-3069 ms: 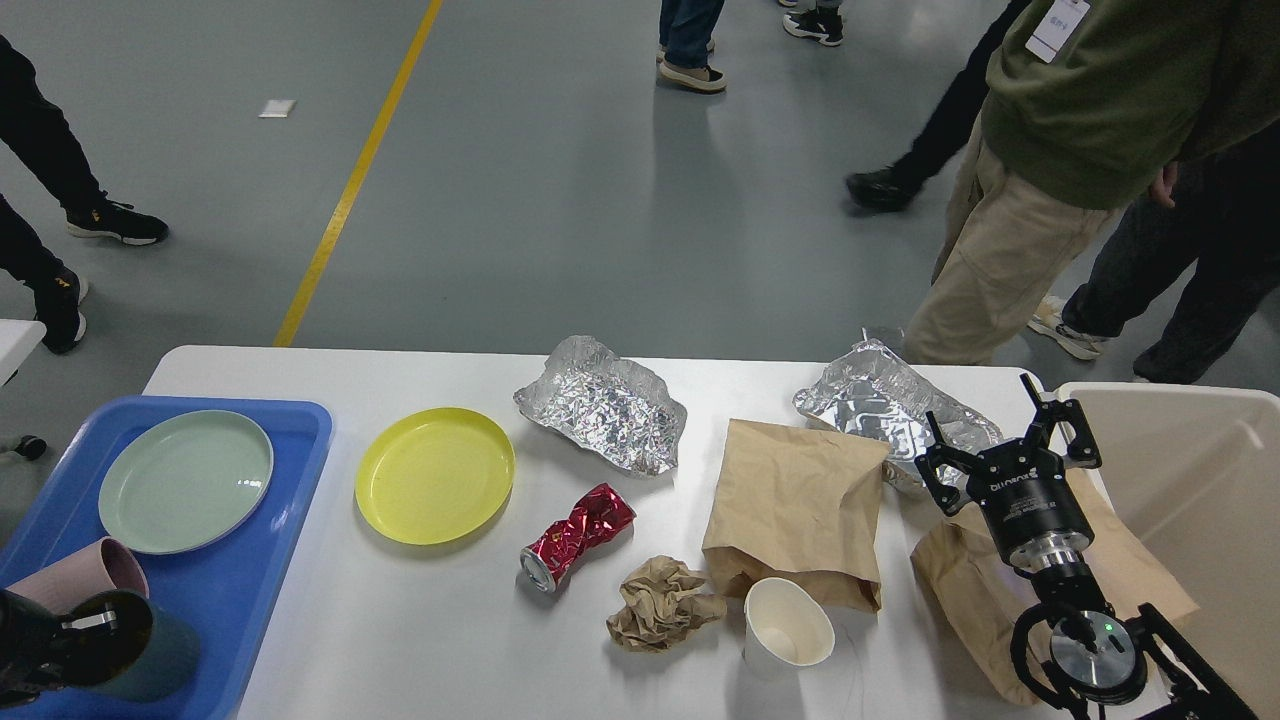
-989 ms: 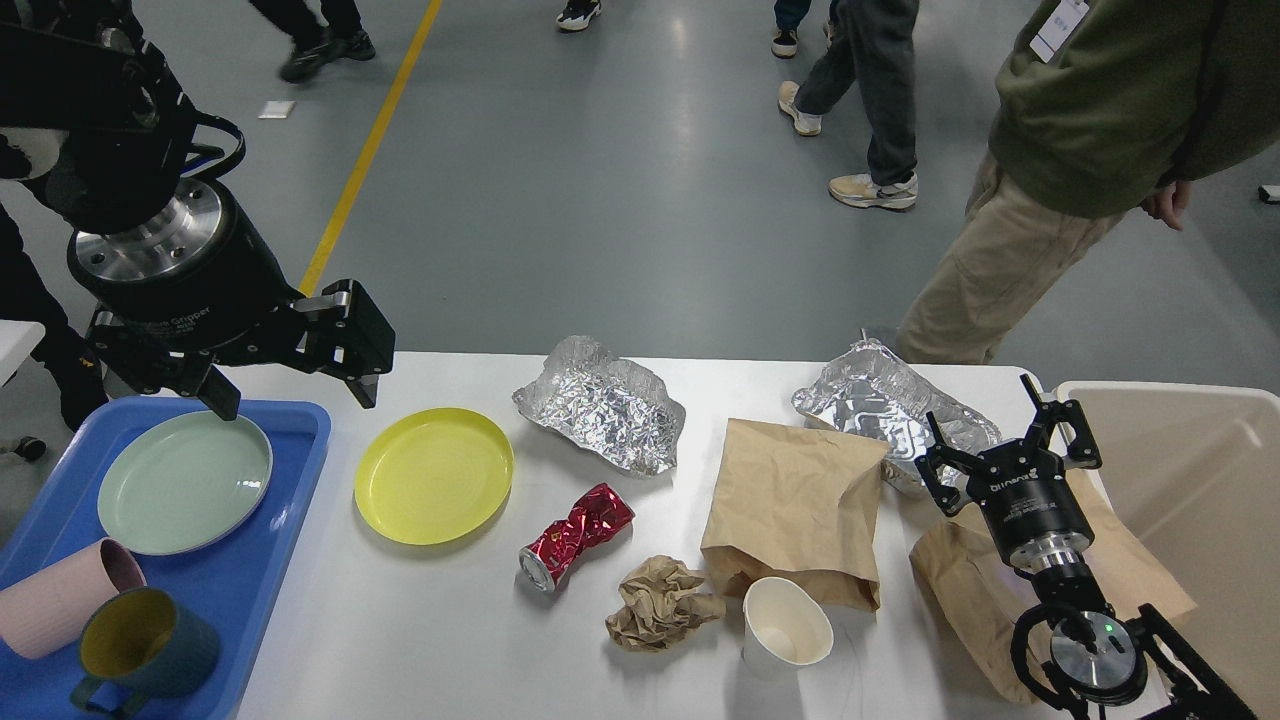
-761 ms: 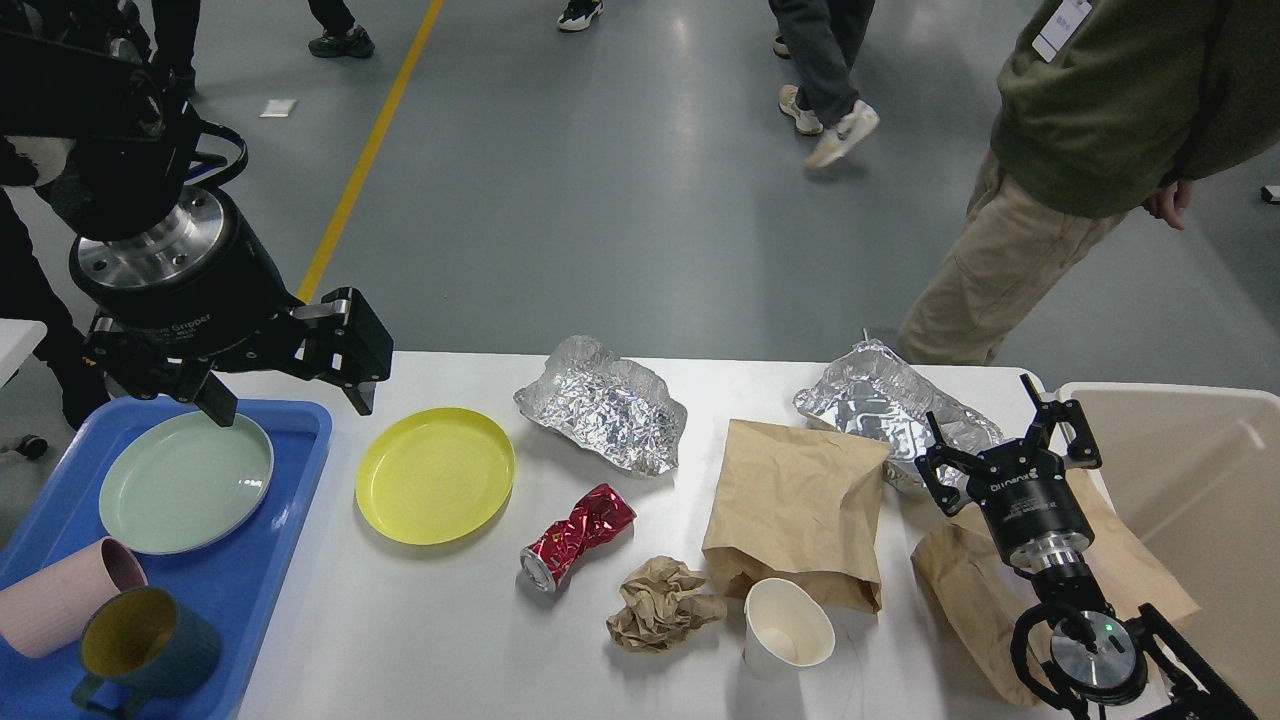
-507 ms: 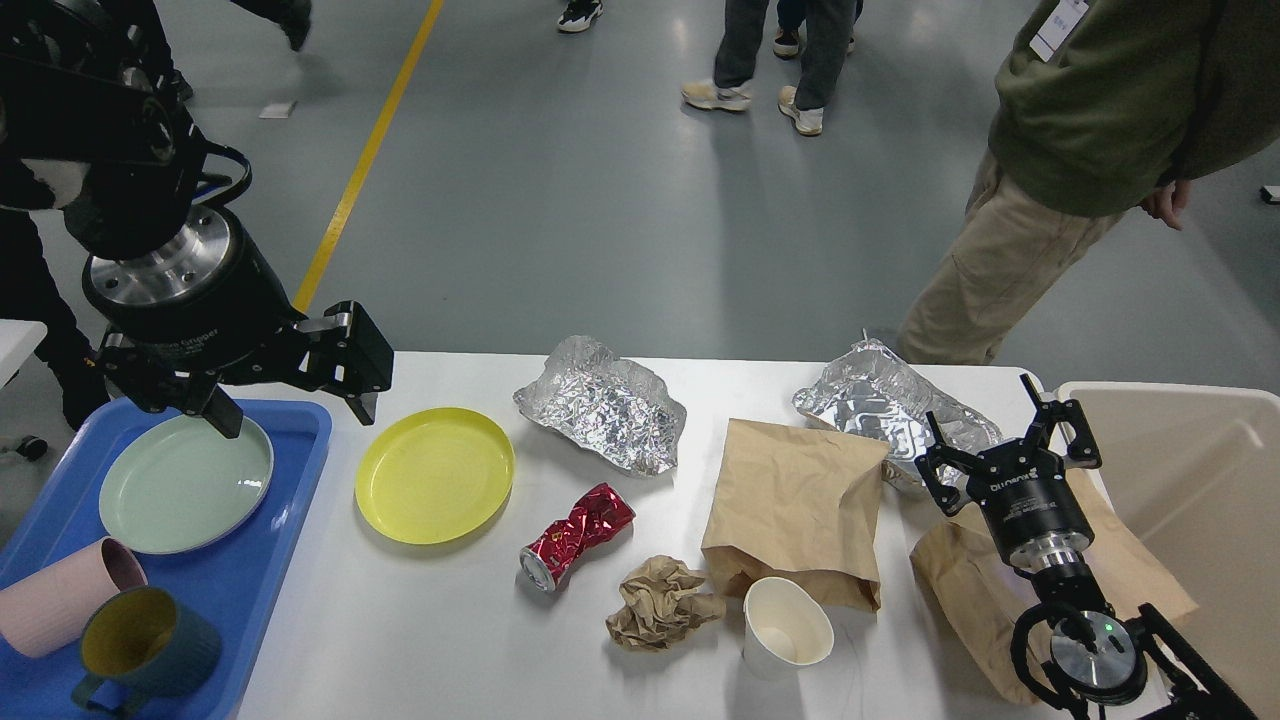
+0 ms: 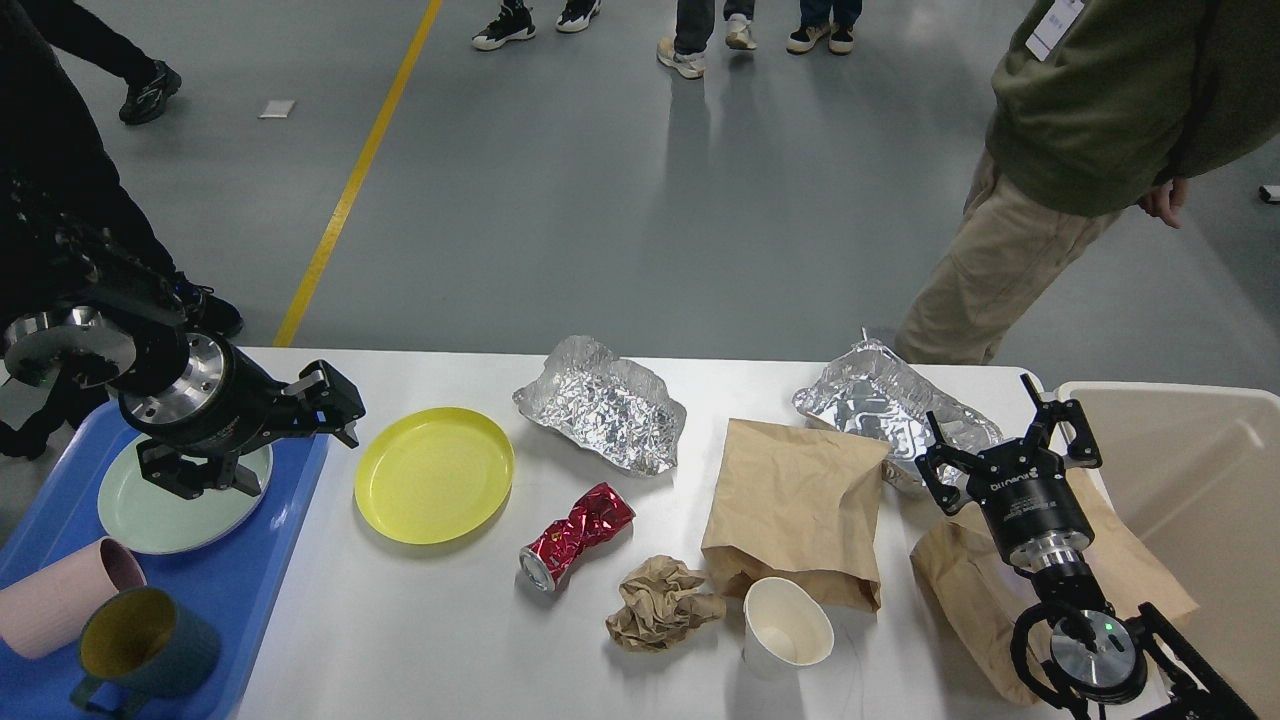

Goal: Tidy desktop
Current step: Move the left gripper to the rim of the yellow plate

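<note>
The white desktop (image 5: 420, 620) carries a yellow plate (image 5: 435, 475), two crumpled foil trays (image 5: 602, 405) (image 5: 890, 400), a crushed red can (image 5: 577, 535), a crumpled brown paper ball (image 5: 662, 605), a white paper cup (image 5: 788, 625) and two brown paper bags (image 5: 795, 510) (image 5: 1150, 580). My left gripper (image 5: 280, 445) is open and empty, high over the right edge of the blue tray, just left of the yellow plate. My right gripper (image 5: 1003, 445) is open and empty above the right foil tray and the right bag.
The blue tray (image 5: 250, 570) at the left holds a pale green plate (image 5: 140, 515), a pink cup (image 5: 60, 600) and a teal mug (image 5: 140, 645). A beige bin (image 5: 1200, 480) stands at the right edge. A person stands close behind the table's right end.
My left gripper has risen from beside the teal mug to above the tray's right side, still open. The right arm has not moved. People behind have walked.
</note>
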Controlling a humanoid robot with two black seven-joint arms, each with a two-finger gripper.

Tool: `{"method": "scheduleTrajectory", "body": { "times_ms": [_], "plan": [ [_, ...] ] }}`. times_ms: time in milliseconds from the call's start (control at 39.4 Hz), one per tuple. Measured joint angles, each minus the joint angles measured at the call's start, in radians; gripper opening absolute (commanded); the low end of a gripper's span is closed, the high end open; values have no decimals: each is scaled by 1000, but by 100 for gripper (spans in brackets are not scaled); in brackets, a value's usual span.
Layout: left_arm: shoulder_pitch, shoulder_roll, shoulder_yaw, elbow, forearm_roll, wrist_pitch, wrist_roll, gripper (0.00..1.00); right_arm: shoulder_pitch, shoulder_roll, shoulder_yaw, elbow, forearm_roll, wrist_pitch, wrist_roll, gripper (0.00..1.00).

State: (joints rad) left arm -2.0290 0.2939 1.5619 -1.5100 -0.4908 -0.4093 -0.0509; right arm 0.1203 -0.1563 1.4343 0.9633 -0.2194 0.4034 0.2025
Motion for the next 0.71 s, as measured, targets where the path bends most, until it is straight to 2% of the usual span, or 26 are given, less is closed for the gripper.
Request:
{"method": "scheduleTrajectory", "body": {
  "times_ms": [76, 228, 380, 457, 558, 710],
  "plan": [
    [72, 33, -32, 24, -44, 25, 0, 91, 0, 0, 0, 0, 0, 0, 0, 100],
    [236, 84, -142, 66, -116, 143, 1, 91, 0, 0, 0, 0, 0, 0, 0, 100],
    [419, 97, -311, 102, -138, 344, 1, 92, 0, 1, 0, 0, 0, 0, 0, 100],
    [463, 98, -345, 114, -139, 401, -1, 92, 0, 1, 0, 0, 0, 0, 0, 100],
    [527, 99, -386, 141, -140, 454, -3, 92, 0, 1, 0, 0, 0, 0, 0, 100],
    [625, 94, -453, 236, -136, 473, -2, 92, 0, 1, 0, 0, 0, 0, 0, 100]
  ]
}}
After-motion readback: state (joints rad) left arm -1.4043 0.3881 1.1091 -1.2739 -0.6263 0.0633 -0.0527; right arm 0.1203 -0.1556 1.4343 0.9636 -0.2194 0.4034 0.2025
